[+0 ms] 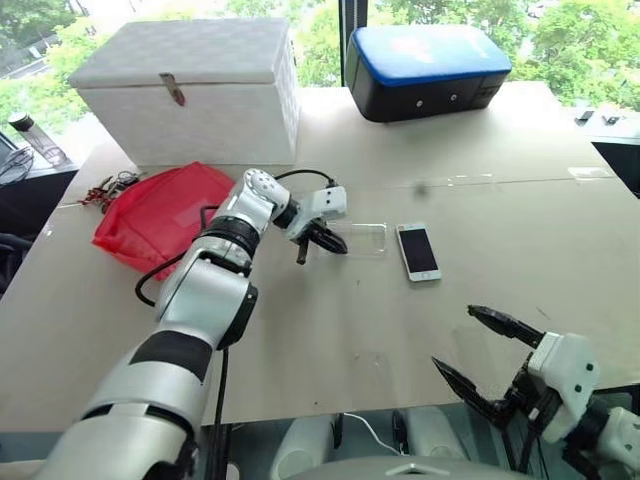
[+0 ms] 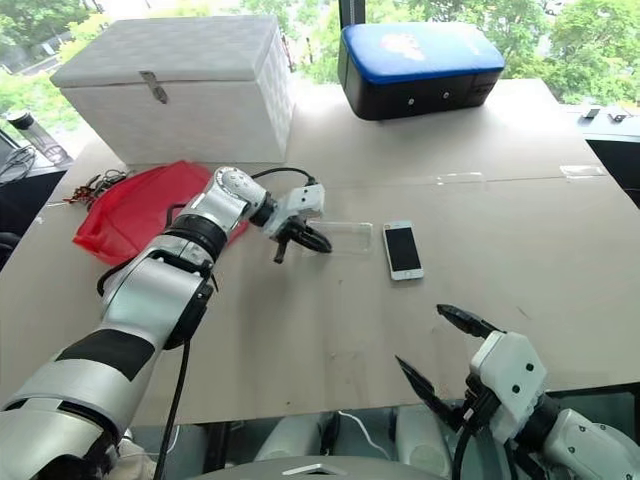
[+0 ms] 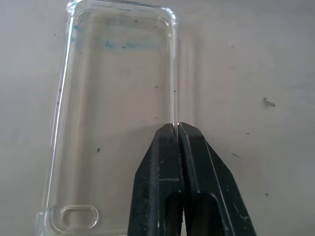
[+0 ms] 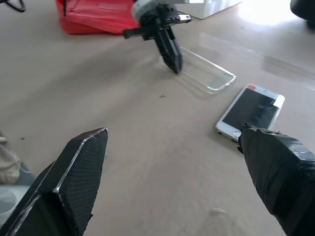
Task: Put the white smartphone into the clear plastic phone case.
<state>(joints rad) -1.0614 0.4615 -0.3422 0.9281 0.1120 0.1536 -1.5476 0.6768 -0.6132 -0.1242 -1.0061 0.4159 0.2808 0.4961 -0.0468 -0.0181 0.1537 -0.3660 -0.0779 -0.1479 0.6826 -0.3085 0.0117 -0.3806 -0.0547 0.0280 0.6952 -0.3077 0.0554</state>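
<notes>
The rim of the clear plastic phone case [image 3: 115,113] is pinched by the clenched left tool [image 1: 322,238], apparently steadying it on the surface [image 1: 330,330] beside the white smartphone [image 1: 417,251], while the right tool [image 2: 437,345] is held released nearby.

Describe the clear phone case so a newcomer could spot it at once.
Start at the big white box at the table's far left, then come toward the robot past the red pouch. The clear plastic phone case lies flat between that pouch and the white smartphone, its rim pinched by the left gripper. Unlike the phone, it is see-through.
</notes>
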